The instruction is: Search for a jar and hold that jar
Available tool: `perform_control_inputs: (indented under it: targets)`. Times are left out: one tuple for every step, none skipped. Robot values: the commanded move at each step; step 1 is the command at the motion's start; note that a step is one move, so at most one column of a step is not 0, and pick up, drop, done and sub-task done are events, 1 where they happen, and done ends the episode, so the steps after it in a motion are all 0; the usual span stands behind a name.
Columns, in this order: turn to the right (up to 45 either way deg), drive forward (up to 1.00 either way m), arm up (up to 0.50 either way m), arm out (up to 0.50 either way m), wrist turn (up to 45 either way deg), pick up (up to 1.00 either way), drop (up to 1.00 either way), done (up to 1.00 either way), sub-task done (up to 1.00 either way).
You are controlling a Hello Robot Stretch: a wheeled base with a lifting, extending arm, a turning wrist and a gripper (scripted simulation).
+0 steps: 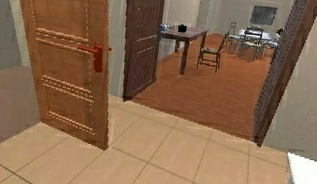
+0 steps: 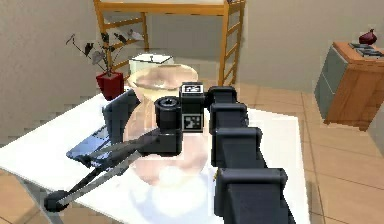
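Arm (image 2: 240, 150) out across table (image 2: 45, 150) — gripper (image 2: 100, 172) above its top, likely readied for reach (finger state and load: cannot tell). Plant (image 2: 108, 75) stands beyond gripper. Jar's whereabouts: on table, by the gripper — search likely finished.

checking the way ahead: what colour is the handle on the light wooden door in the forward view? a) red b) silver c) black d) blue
a: the handle on the open light wooden door at the forward view's left is plainly red.
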Motion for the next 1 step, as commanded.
perform_control_inputs:
  targets:
    - [0.0, 0.00, 0.00, 0.00, 45.0, 0.00, 0.00, 0.00, 0.00]
